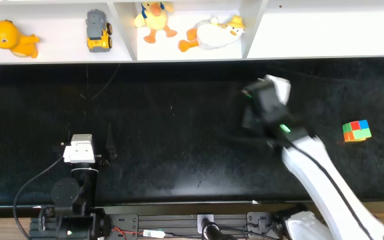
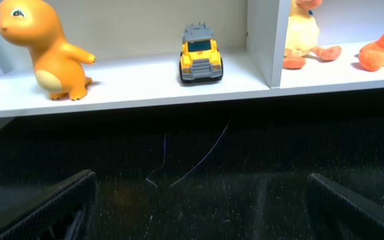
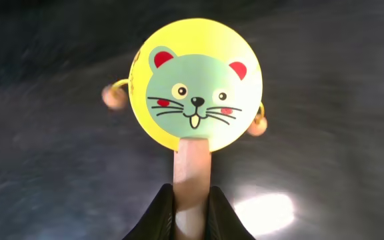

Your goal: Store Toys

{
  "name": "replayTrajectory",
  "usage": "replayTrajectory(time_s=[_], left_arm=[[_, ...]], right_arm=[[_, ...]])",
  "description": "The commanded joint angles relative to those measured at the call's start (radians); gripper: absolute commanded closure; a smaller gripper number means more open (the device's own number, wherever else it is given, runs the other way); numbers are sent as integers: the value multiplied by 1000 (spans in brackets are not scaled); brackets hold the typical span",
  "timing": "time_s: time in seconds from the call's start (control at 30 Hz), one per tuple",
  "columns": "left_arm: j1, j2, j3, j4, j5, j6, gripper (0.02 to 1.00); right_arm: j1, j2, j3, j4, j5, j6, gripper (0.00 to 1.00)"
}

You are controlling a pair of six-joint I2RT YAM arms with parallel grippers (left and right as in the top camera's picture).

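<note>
A black desk (image 1: 179, 147) carries a white shelf (image 1: 179, 59) along its far edge. The right arm reaches over the desk's right half. Its right gripper (image 3: 192, 200) pinches the wooden handle (image 3: 192, 167) of a yellow rattle drum (image 3: 195, 83) with an animal face, held above the desk top. The left gripper (image 1: 80, 150) sits near the front left corner, fingers (image 2: 52, 207) spread wide, facing the shelf. The shelf's left compartment holds an orange dinosaur (image 1: 12, 38) and a yellow truck (image 1: 99, 31). The middle one holds a yellow duck (image 1: 155, 20) beside a white duck (image 1: 212, 33) lying down. A coloured cube (image 1: 356, 131) lies near the right edge, apart from the right arm.
</note>
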State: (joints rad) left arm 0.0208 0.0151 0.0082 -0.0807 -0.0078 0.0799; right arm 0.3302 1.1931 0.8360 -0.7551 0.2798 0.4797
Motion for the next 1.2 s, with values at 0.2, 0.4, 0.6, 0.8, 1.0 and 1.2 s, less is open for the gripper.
replayTrajectory(time_s=[0.2, 0.4, 0.6, 0.8, 1.0, 1.2], left_arm=[[-3, -12, 0, -3, 14, -3, 20], [-3, -12, 0, -3, 14, -3, 20], [-3, -12, 0, -3, 14, -3, 20], [-3, -12, 0, -3, 14, -3, 20], [-3, -12, 0, -3, 14, -3, 20], [-3, -12, 0, -3, 14, -3, 20]], right_arm=[[-216, -79, -18, 169, 50, -290, 906], [-238, 162, 149, 240, 50, -386, 928], [-230, 403, 391, 268, 50, -446, 923], [-230, 589, 557, 287, 27, -451, 917], [-229, 695, 617, 332, -62, -449, 884], [-223, 713, 618, 352, -79, -449, 831]])
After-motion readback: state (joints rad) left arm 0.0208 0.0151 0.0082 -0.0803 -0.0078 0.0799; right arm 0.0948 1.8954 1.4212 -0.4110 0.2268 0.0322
